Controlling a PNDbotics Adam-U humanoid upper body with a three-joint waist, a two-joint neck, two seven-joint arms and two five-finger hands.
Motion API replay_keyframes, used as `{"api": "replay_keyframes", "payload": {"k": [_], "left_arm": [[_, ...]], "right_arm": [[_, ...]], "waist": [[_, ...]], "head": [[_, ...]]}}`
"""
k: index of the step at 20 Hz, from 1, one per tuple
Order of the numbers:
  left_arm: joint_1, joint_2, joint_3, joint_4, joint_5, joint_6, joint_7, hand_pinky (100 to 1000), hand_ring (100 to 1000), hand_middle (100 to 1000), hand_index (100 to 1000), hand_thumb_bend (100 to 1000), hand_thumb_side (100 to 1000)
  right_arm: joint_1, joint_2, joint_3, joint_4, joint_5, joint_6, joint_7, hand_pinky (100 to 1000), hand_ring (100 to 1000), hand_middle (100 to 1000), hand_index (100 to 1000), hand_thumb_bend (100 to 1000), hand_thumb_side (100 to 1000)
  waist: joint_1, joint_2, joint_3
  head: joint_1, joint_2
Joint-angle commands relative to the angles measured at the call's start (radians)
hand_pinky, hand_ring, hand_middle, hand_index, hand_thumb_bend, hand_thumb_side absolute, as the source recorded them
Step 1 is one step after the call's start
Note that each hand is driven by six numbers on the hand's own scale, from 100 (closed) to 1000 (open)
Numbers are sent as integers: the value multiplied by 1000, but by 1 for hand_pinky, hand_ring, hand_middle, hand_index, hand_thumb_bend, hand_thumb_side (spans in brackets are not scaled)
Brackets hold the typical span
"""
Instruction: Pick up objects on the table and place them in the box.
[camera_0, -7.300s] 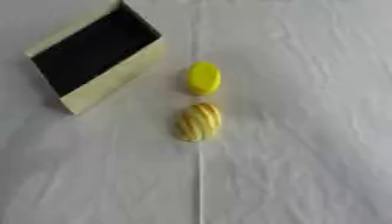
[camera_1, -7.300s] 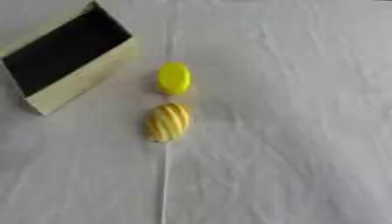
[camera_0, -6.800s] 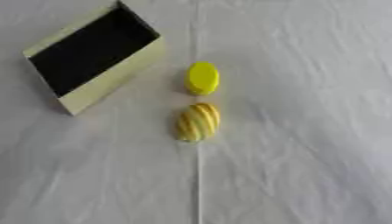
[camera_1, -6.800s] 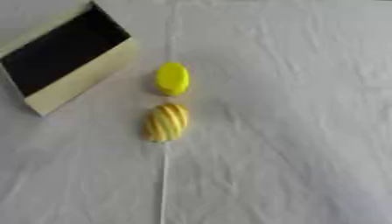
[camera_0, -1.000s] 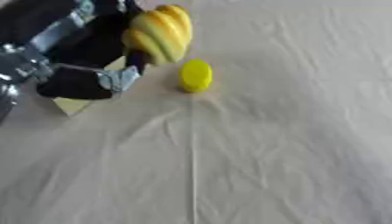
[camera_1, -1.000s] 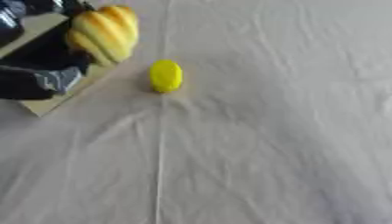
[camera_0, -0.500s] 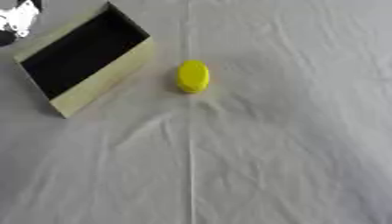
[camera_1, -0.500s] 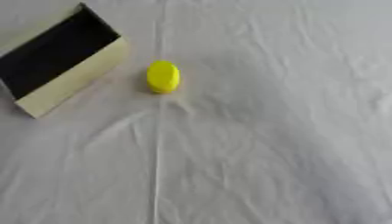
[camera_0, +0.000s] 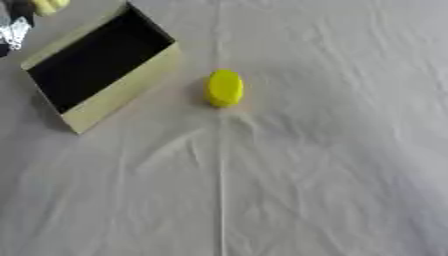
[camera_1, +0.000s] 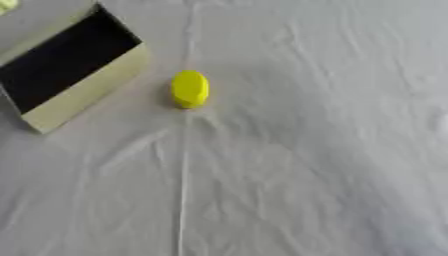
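one yellow round thing beside box (camera_0: 122, 90), well apart from fingers (camera_0: 15, 30).

Table (camera_0: 332, 165) wearing a wrinkled white cloth (camera_0: 289, 200); box (camera_0: 122, 87) sitting upper left, yellow round thing (camera_0: 224, 88) lying just beside it.

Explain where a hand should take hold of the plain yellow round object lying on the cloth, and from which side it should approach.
Probably from above, fingers and thumb closing across the width of the yellow round object. It is about as wide from every side, so its left and right flanks will do. It lies alone on the white cloth, apart from the box, leaving both flanks free.
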Motion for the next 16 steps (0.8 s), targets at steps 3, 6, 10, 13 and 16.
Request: {"api": "replay_keyframes", "payload": {"k": [3,6,10,13,16], "left_arm": [[-25,3,-5,56,-35,-47,-1,723,708,601,655,100,234],[-28,-4,-9,78,-47,-56,-5,720,706,601,655,100,204],[-36,-15,-18,117,-81,-60,-16,720,708,603,657,100,187],[-41,-20,-25,137,-103,-69,-24,720,710,606,664,100,162],[-55,-28,-37,169,-145,-69,-47,720,718,611,683,100,138]], "right_arm": [[-7,-10,-15,-16,-1,5,-4,930,828,680,804,100,627],[-7,-5,-15,-16,-3,9,-4,930,828,678,804,100,627],[-8,-2,-13,-16,-6,13,0,931,828,677,803,100,628],[-8,0,-12,-16,-8,16,3,931,828,676,803,100,629],[-8,2,-11,-16,-10,18,7,931,828,675,803,100,629]], "waist": [[-1,-17,-2],[-1,-16,-2],[-1,-16,-3],[0,-15,-3],[1,-16,-4]], "head": [[5,-18],[6,-17],[6,-16],[6,-15],[7,-13]]}}
